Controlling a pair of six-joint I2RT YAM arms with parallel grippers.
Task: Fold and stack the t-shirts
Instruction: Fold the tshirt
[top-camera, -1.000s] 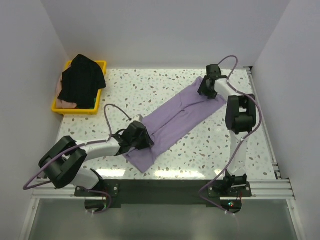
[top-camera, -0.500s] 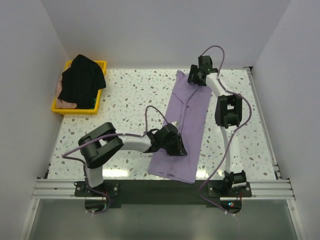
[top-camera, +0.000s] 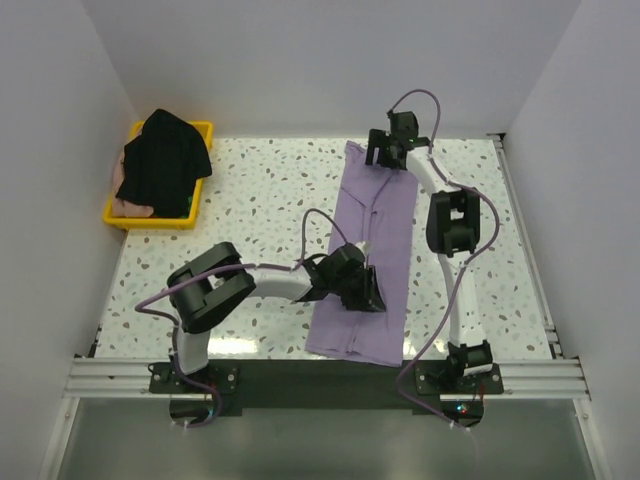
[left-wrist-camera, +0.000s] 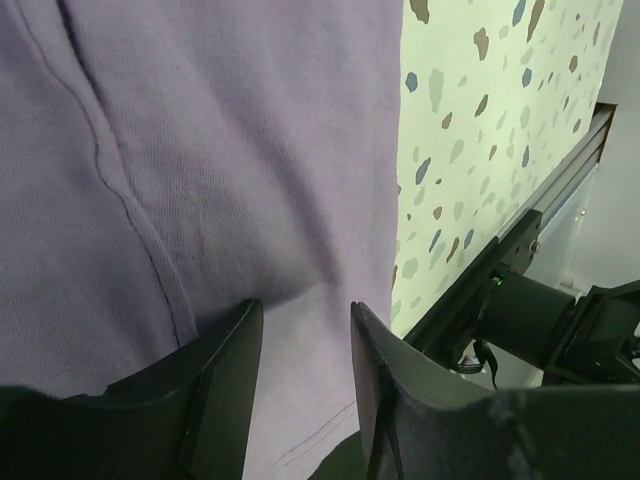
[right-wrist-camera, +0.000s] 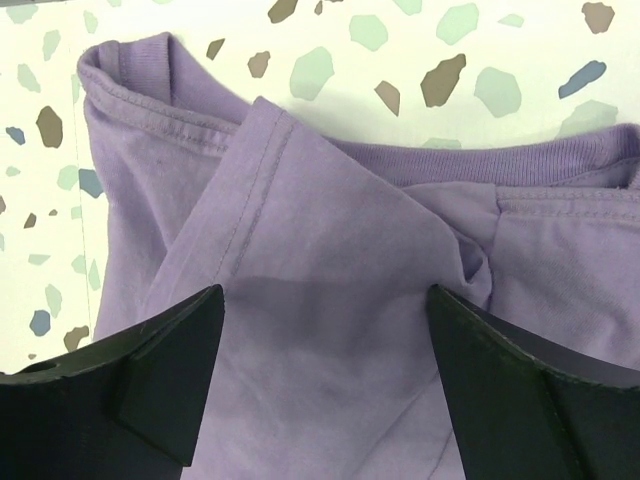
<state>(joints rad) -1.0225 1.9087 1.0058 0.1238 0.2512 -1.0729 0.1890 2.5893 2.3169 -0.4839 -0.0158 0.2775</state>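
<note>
The lavender t-shirt lies on the table as a long narrow strip running from far to near. My left gripper rests low on its near part. In the left wrist view its jaws stand apart, open, with flat purple cloth showing in the gap. My right gripper hovers over the far end, open wide above the collar and a folded sleeve. The black t-shirt is heaped in the yellow tray, and the pale pink t-shirt peeks out beneath it.
The yellow tray stands at the far left corner against the wall. White walls close in the table on the left, back and right. A metal rail runs along the near edge, also seen in the left wrist view.
The lavender shirt swung from a diagonal to a nearly straight far-to-near strip. The left arm moved right with it, the right arm slightly left, and both grippers have spread their jaws wider.
</note>
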